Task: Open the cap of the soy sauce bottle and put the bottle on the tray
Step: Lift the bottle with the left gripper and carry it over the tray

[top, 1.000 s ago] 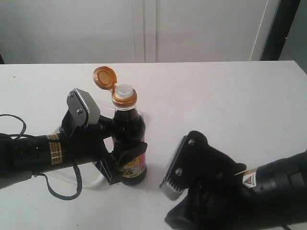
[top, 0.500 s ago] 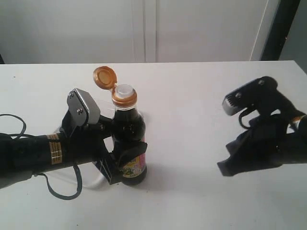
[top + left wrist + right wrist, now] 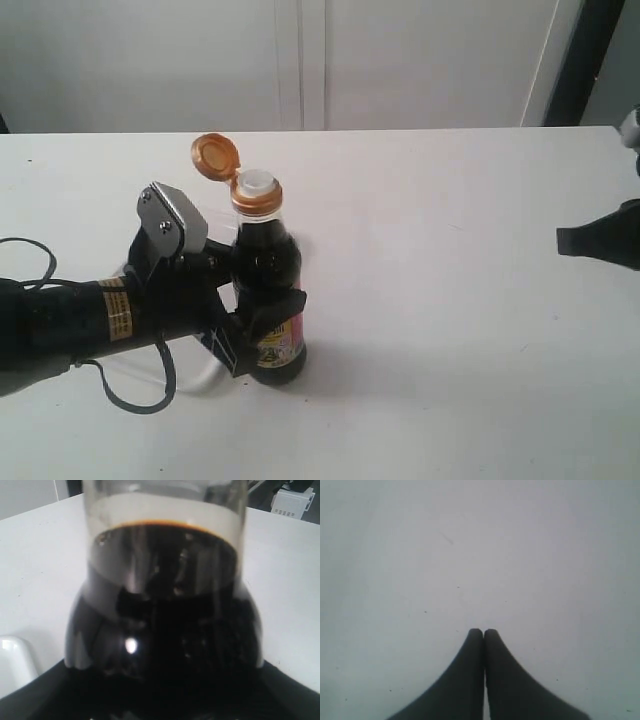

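- Soy sauce bottle [image 3: 268,290], small, clear, dark-filled, stands left of centre, grasped by the left tool [image 3: 245,335]; orange-brown flip cap [image 3: 217,158] open.
- Right tool [image 3: 483,635] clenched, empty; cut off at right edge.
- White tray [image 3: 15,660] mostly hidden.

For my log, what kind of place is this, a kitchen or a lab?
Likely a lab test bench: a bare white table, plain white wall panels, and just one soy sauce bottle held by a robot's left hand.
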